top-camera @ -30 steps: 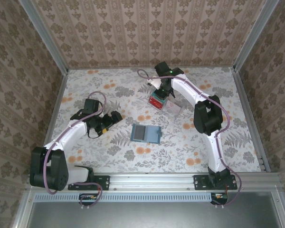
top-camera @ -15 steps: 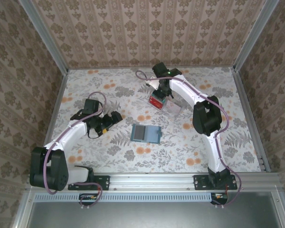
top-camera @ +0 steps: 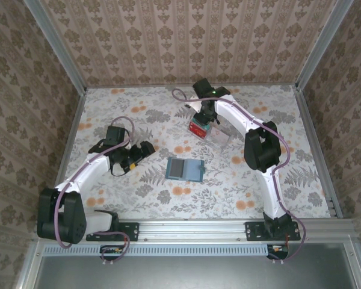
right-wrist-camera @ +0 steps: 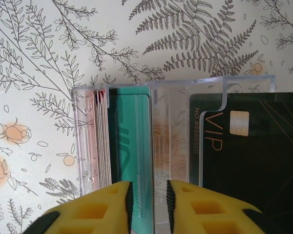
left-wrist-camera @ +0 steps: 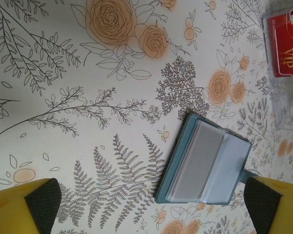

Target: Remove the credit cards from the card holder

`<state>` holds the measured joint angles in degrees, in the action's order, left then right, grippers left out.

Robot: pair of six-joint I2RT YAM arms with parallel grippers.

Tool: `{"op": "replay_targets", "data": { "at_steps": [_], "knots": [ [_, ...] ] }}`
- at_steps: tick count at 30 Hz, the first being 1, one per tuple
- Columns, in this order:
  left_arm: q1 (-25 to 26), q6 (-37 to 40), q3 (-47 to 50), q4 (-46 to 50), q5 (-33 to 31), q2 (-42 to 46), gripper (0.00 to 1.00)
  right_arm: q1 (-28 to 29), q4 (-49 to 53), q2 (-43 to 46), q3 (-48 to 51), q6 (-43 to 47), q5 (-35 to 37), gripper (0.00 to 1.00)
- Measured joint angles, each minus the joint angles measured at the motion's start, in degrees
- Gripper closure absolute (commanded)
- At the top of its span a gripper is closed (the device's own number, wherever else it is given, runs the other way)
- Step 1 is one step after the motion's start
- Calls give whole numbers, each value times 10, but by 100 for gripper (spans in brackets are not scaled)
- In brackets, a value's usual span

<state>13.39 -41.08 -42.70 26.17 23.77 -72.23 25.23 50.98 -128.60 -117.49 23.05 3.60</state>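
At clear box (right-wrist-camera: 172, 112), right tool (right-wrist-camera: 150, 187); open card holder (top-camera: 185, 169) mid-table.

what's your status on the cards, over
Left gripper open near card holder. Right gripper over clear card box, jaws narrow, grip unclear. Holder open; red VIP card in box.

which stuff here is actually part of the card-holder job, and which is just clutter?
Job: card holder, lying open; red card, already in the clear box; clear box itself.
Lying about: likely the green card and black VIP card inside it.
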Motion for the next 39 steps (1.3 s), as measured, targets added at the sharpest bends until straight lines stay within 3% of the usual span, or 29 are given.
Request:
{"op": "replay_targets", "data": {
  "at_steps": [5, 13, 19, 28, 39],
  "knots": [
    [0, 0, 0, 2, 0, 7, 0, 2, -6, 50, 30, -70, -19, 51],
    [4, 0, 0, 7, -8, 9, 0, 39, -70, 289, 236, -241, -43, 38],
    [16, 0, 0, 6, -12, 10, 0, 102, -120, 372, 384, -401, -73, 32],
    [20, 0, 2, 5, -22, 10, 0, 235, -155, 295, 440, -585, -86, 34],
    [20, 0, 15, 4, -21, 15, 0, 242, -146, 186, 404, -691, -51, 33]
  ]
}}
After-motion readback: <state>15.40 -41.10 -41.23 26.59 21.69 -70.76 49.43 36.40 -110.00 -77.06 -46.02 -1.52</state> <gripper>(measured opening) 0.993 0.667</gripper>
